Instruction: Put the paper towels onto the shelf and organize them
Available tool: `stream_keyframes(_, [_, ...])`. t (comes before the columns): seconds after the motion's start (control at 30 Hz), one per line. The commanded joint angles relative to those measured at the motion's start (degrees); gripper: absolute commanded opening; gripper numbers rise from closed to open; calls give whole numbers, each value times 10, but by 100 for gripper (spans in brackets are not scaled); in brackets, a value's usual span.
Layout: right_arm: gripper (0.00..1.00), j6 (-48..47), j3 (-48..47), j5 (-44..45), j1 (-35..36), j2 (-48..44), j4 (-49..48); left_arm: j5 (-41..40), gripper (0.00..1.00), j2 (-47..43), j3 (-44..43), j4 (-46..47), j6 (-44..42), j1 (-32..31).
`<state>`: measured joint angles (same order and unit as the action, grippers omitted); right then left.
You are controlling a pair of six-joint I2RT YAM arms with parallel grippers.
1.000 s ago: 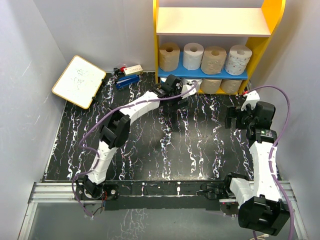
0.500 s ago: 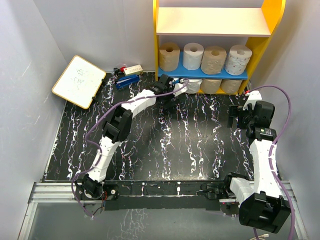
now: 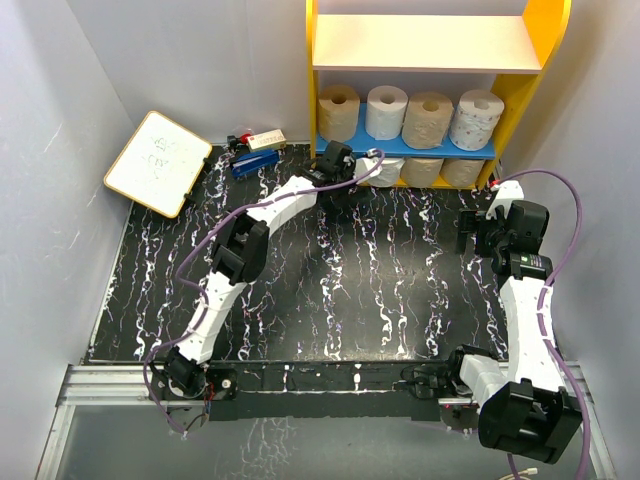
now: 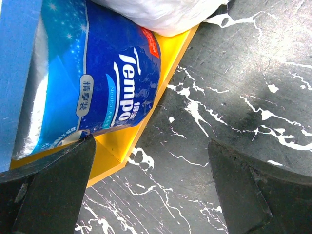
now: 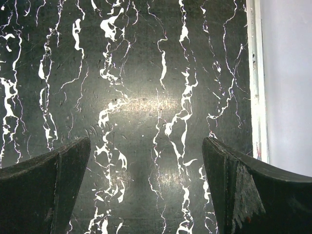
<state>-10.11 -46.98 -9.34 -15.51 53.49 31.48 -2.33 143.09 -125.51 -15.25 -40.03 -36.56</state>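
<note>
Yellow framing marks the open shelf unit [image 3: 530, 60] standing at the far edge of the black, white-veined table [image 3: 350, 300], toward its far right corner. From above, four short paper towel rolls [image 3: 428, 118] stand upright in a row on its blue lower board [image 3: 410, 146], with more rolls [image 3: 425, 172] tucked underneath at table level. The left gripper [image 3: 345, 172] reaches right up to the shelf's lower left opening. The right gripper [image 3: 478, 235] hangs near the table's right edge, well apart from any roll.

On the left wrist camera, a blue plastic-wrapped tissue pack lies on the shelf's yellow base [image 4: 122, 141], touching a plain white roll [image 4: 161, 14] beside it. The left gripper [image 4: 151, 190] has its jaws spread wide, with nothing between them.

On the right wrist camera, the right gripper [image 5: 146, 190] is likewise spread, with only bare table below.

These rolls look light and soft, so a hard squeeze would likely dent them. The blue wrapper looks slick. A hold across the round side, or one finger down the hollow core, seems the safest.
</note>
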Motion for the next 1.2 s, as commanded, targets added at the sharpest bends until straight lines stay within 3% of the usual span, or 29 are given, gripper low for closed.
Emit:
stream_keyframes(0.0, [98, 4, -12, 0, -3, -2, -29, -2, 98, -42, 6, -3, 4, -7])
stream_keyframes(0.23, [98, 4, -13, -5, -3, -5, -28, -65, 98, -174, 145, -48, 11, -39])
stream_keyframes(0.43, [98, 3, -13, -15, -2, -19, -25, -107, 98, -379, 301, -34, 42, -62])
stream_keyframes(0.53, [98, 2, -12, -22, -3, -23, -22, -199, 98, -471, 365, -8, 52, -52])
stream_keyframes(0.73, [98, -4, -12, -48, -3, -18, -14, -213, 98, -651, 520, -5, 150, 159])
stream_keyframes(0.93, [98, -6, -16, -60, -2, 4, -3, -181, 98, -841, 691, -58, 249, 253])
stream_keyframes(1.17, [98, -34, -16, -105, -2, 15, 19, -179, 98, -909, 733, -150, 388, 355])
